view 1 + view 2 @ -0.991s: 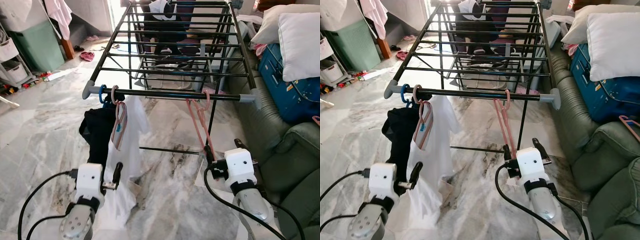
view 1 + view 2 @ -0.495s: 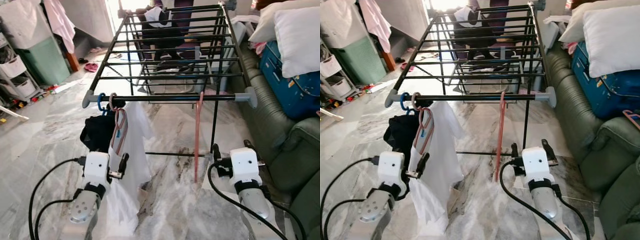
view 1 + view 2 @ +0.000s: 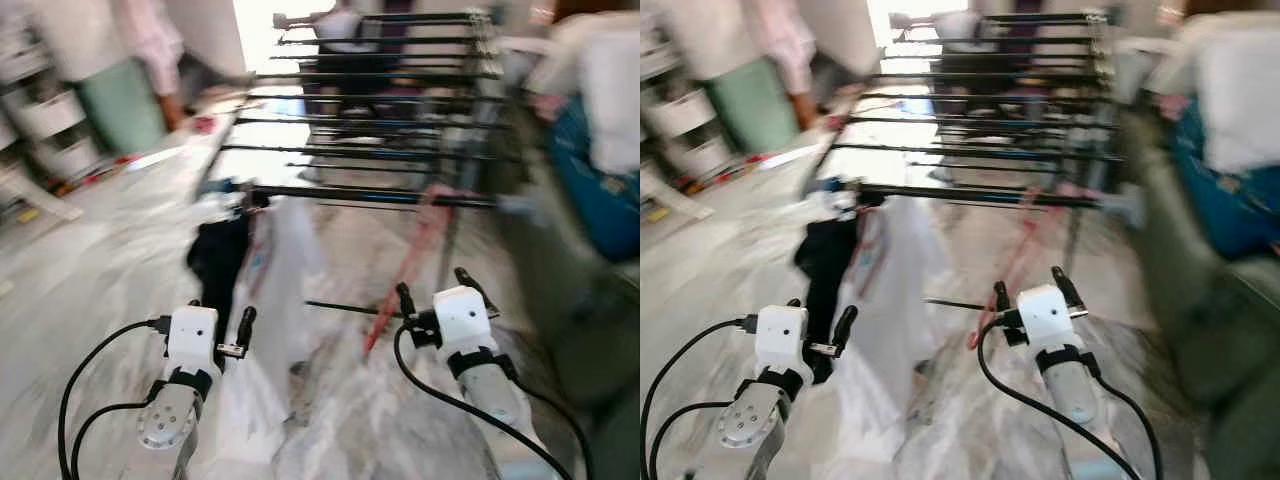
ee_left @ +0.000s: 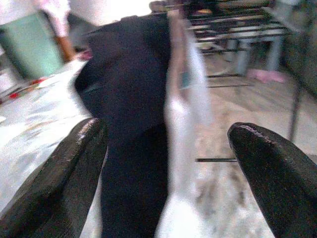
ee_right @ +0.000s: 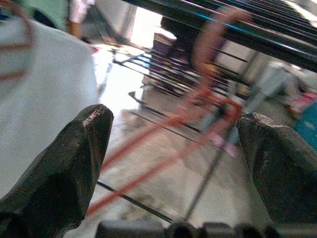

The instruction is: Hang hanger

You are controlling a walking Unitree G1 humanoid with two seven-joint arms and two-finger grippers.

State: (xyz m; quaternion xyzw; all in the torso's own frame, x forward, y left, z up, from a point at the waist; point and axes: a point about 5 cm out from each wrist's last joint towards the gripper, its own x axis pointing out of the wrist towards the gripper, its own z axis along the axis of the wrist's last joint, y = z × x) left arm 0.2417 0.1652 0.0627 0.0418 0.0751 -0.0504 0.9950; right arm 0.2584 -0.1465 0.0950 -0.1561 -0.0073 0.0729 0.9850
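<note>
Since a second ago, the pink hanger [image 3: 405,270] has been released and left hooked on the drying rack's front rail [image 3: 370,195], mid-frame. Nearest, low in the frame, the right pincer [image 3: 433,292] is held with fingers apart, empty; the left pincer [image 3: 222,325] likewise. Hanging is judged essentially done; only withdrawal remains.
</note>
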